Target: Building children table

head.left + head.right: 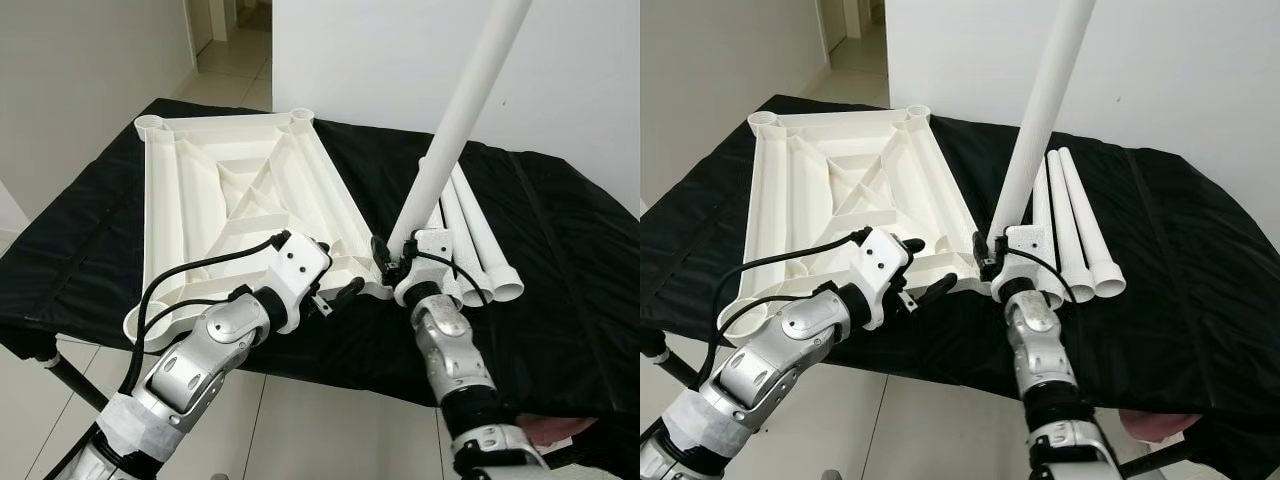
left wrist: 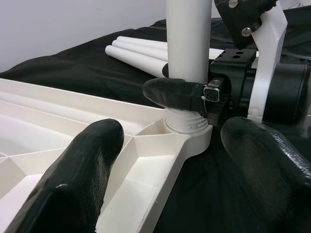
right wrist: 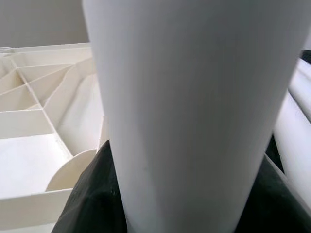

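One leg [image 1: 462, 110] of four is going in: the right hand [image 1: 392, 256] pinches it low down, its threaded foot sitting in the corner socket [image 2: 190, 137] at the near right of the upturned tabletop [image 1: 235, 200]. Whether it is screwed home I cannot tell. At nine o'clock from that socket, the left hand [image 1: 335, 292] hovers just beside the tabletop's near edge, fingers [image 2: 77, 179] spread, gripping nothing. Three more legs [image 1: 475, 235] lie side by side at three o'clock on the black-draped worktop [image 1: 560, 260], touching one another. By my judgement, most of the build remains.
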`<state>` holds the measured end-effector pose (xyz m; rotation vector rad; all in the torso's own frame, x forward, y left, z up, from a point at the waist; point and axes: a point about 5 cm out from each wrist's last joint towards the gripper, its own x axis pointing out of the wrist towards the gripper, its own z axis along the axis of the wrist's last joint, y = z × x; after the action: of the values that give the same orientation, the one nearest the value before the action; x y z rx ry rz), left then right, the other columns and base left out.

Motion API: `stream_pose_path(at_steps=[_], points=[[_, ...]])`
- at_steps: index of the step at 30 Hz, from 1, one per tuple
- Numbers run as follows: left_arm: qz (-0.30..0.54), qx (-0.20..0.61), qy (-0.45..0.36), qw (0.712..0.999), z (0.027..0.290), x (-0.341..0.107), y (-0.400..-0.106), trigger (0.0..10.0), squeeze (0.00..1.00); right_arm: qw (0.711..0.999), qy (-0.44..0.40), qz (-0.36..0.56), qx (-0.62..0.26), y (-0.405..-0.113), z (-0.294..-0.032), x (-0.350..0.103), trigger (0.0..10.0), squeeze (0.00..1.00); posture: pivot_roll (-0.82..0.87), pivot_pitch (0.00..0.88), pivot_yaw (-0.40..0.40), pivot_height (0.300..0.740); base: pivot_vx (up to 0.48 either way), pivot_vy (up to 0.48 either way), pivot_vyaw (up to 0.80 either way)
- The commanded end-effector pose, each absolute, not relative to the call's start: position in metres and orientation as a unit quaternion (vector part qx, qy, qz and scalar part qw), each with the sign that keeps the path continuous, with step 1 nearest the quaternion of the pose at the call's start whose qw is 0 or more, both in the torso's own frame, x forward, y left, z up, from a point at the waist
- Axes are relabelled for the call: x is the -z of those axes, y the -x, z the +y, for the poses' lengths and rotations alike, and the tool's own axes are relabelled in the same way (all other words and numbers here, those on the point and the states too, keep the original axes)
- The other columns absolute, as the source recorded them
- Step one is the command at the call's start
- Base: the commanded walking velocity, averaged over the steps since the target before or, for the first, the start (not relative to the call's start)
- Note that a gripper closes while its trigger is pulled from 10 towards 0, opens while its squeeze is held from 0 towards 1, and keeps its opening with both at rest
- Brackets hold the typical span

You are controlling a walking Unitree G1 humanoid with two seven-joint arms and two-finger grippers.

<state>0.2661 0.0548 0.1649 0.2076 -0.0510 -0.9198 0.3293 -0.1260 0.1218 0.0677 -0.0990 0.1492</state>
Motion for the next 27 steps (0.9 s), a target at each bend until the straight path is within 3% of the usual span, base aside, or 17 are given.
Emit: stream_pose_path(at_steps=[1, 7, 8, 24, 25, 26, 27], points=[[-0.021, 0.51, -0.102, 0.854, 0.048, -0.163, -0.258, 10.0, 0.0, 0.997, -0.031, -0.026, -0.071, -0.327, -0.123, -0.113, 10.0, 0.0, 0.0, 0.0, -0.056, 0.74, 0.0, 0.0, 0.0], [-0.023, 0.506, -0.102, 0.856, 0.048, -0.163, -0.257, 10.0, 0.0, 0.998, -0.05, -0.03, -0.02, -0.316, -0.11, -0.117, 10.0, 0.0, 0.02, 0.0, -0.067, 0.74, 0.0, 0.0, 0.0], [-0.023, 0.505, -0.103, 0.857, 0.049, -0.163, -0.258, 10.0, 0.0, 0.998, -0.056, -0.031, -0.019, -0.315, -0.108, -0.117, 10.0, 1.0, 0.02, 0.0, -0.067, 0.74, 0.0, 0.0, 0.0], [-0.032, 0.493, -0.111, 0.862, 0.052, -0.167, -0.267, 10.0, 0.0, 0.994, -0.061, -0.085, -0.021, -0.322, -0.11, -0.139, 10.0, 1.0, 0.02, 0.0, -0.081, 0.74, 0.0, 0.0, 0.0], [-0.034, 0.492, -0.112, 0.863, 0.052, -0.168, -0.268, 10.0, 0.0, 0.994, -0.062, -0.087, -0.022, -0.325, -0.111, -0.142, 10.0, 0.95, 0.02, 0.0, -0.083, 0.74, 0.0, 0.0, 0.0], [-0.035, 0.491, -0.112, 0.863, 0.053, -0.169, -0.269, 10.0, 0.0, 0.993, -0.062, -0.092, -0.035, -0.327, -0.11, -0.145, 10.0, 0.0, 0.02, 0.0, -0.084, 0.74, 0.0, 0.0, 0.0], [-0.035, 0.49, -0.113, 0.864, 0.053, -0.169, -0.27, 10.0, 0.0, 0.993, -0.061, -0.089, -0.056, -0.33, -0.108, -0.146, 10.0, 0.0, 0.02, 0.0, -0.082, 0.74, 0.0, 0.0, 0.0]])
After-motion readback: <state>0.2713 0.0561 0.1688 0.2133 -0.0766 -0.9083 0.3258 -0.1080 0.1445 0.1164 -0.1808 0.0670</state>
